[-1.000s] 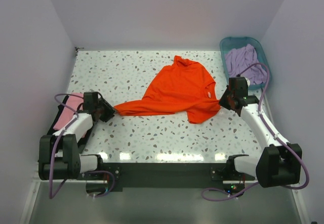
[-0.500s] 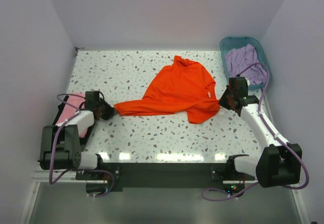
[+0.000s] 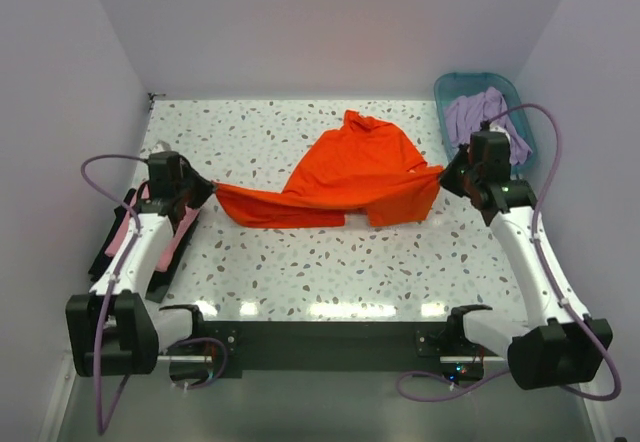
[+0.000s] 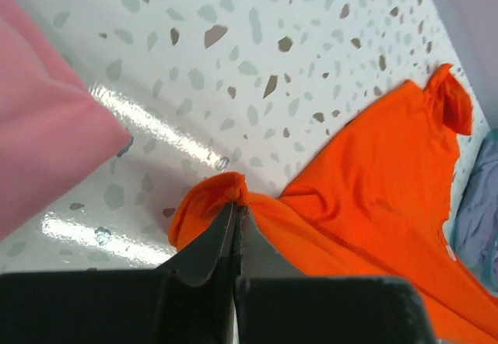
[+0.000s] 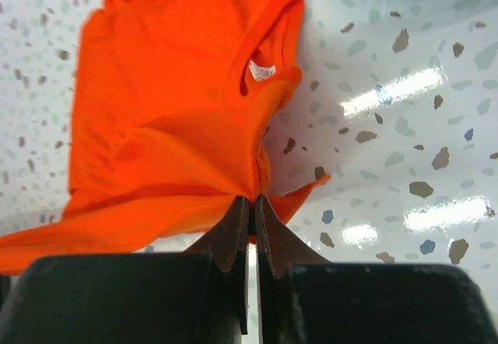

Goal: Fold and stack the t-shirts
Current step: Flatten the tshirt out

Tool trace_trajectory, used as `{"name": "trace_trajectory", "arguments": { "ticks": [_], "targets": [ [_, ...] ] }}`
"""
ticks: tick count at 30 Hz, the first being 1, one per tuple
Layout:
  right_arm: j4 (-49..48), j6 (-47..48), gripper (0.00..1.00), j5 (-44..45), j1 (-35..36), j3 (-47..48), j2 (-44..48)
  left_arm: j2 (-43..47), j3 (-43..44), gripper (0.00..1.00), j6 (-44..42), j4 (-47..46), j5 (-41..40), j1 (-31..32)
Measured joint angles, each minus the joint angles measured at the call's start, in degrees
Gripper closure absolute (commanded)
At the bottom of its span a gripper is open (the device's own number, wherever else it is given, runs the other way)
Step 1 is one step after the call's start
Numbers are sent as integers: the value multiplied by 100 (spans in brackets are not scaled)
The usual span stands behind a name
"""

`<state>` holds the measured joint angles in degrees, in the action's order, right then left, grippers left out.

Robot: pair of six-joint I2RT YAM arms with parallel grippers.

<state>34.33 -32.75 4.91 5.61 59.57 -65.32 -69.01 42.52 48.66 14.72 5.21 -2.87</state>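
Two grippers clamped on orange t-shirt, speckled tabletop

White, grey-flecked tabletop [image 3: 300, 262], glossy, with light glare along its near edge. Plain pale walls [image 3: 330, 22] enclose it on three sides. The orange t-shirt [image 3: 350, 177] lies mid-tabletop, its near edge stretched between the arms. Left gripper [image 4: 236, 215] pinched tight on the shirt's left end. Right gripper [image 5: 250, 204] pinched tight on cloth just below the white neck label [image 5: 262, 70]. Pink t-shirt [image 4: 39, 126] at the left edge, beside the left arm. Lavender t-shirt [image 3: 475, 114] inside the teal basket [image 3: 445, 87], far right corner.

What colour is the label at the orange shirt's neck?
White label; clearest in the right wrist view.
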Motion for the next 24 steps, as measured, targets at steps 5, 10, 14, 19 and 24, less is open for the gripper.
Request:
{"name": "trace_trajectory", "arguments": {
  "ticks": [5,10,14,19,24],
  "targets": [
    [452,-9,100,-20,-4,887,466,717,540,100,-146,603,-227,-4],
    [1047,-11,100,76,-7,2365,813,1344,1502,100,-227,1338,-348,-9],
    [1314,17,100,166,-11,3637,918,1670,2546,100,-299,1670,-461,-9],
    [1364,142,100,151,-15,4677,942,1775,3550,100,-323,1735,-461,-11],
    [907,271,100,-160,-33,4605,658,1403,3740,100,-302,1547,-330,-11]
  ]
}}
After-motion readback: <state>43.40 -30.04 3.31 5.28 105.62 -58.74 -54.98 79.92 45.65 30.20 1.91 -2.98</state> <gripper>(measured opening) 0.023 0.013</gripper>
